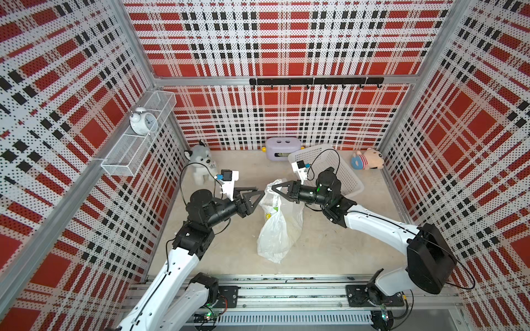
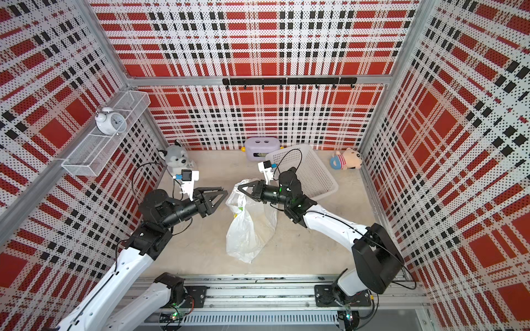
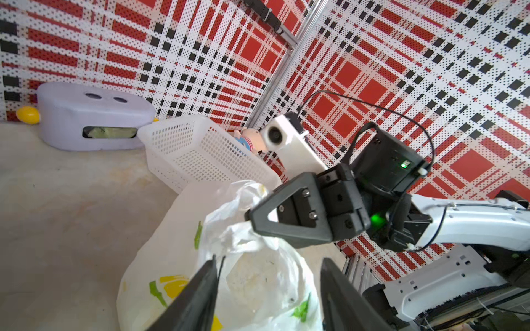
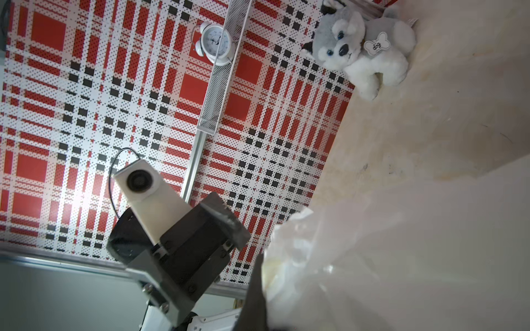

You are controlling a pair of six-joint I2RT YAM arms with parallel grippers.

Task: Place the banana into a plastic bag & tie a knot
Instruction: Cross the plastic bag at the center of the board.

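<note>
The plastic bag (image 1: 279, 229) (image 2: 246, 229) hangs over mid-table, white and crinkly with yellow and green print. My right gripper (image 1: 273, 188) (image 2: 239, 188) is shut on the bunched plastic at the bag's top end, also seen in the left wrist view (image 3: 249, 215). In the right wrist view the bag (image 4: 372, 258) covers most of that gripper (image 4: 266, 275). Just left of that end, my left gripper (image 1: 260, 191) (image 2: 225, 190) stands open and holds nothing. Its jaws (image 3: 269, 259) frame the bag (image 3: 172, 243). The banana is hidden and no knot is in view.
A white lattice basket (image 1: 329, 169) lies tilted behind the right arm. A purple box (image 1: 284, 147) stands at the back wall, a husky plush (image 1: 200, 160) at back left and a bear plush (image 1: 370, 162) at back right. A wire shelf (image 1: 120, 163) with a clock (image 1: 142, 120) hangs on the left wall.
</note>
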